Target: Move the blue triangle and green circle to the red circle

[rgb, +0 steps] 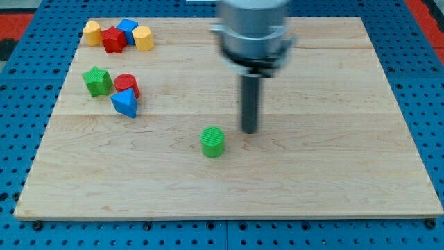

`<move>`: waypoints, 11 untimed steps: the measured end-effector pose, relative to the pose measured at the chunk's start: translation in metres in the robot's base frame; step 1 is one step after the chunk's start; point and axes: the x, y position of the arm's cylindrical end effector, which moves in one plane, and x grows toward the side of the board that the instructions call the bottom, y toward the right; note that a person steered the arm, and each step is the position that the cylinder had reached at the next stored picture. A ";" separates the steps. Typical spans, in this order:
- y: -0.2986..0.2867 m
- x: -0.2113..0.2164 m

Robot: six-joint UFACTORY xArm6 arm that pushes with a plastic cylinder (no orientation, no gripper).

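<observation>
The red circle (pixel 127 85) sits at the board's left. The blue triangle (pixel 125 103) lies just below it, touching it. The green circle (pixel 213 142) stands alone near the board's middle, well to the right of the red circle. My tip (pixel 249 130) rests on the board just to the right of the green circle and slightly above it, with a small gap between them.
A green star (pixel 98 80) sits left of the red circle. At the top left lies a cluster: a yellow block (pixel 92 32), a red star-like block (pixel 113 39), a blue block (pixel 127 28) and a yellow block (pixel 143 38). The wooden board (pixel 333 173) lies on a blue pegboard.
</observation>
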 end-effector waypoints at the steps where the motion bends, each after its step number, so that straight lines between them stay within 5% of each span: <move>1: -0.036 0.053; 3: -0.165 -0.055; 4: -0.117 -0.042; 5: -0.063 0.020; 6: -0.138 0.037; 8: -0.234 -0.044; 9: -0.120 -0.014; 10: -0.027 -0.048; 11: -0.103 -0.055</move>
